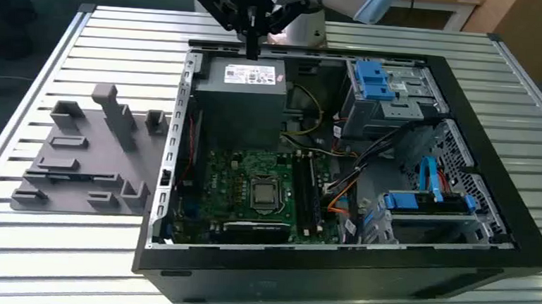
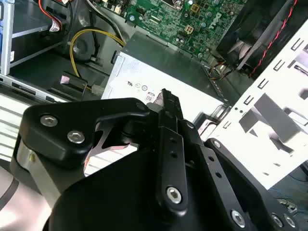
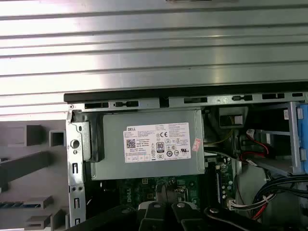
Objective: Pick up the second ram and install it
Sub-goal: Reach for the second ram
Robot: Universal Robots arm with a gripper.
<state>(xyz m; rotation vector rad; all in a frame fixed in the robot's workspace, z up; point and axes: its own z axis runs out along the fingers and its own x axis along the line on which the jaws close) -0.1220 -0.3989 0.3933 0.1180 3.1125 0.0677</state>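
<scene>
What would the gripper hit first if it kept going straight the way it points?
Probably the grey power supply, on its labelled top: the gripper hangs over it, pointing down, though depth is unclear.

Exterior view overlooks the case; wrist views share the power supply.

Half hidden behind black metal gripper: grey metal power-supply box. Cut by picture's edge: grey plastic tray.
</scene>
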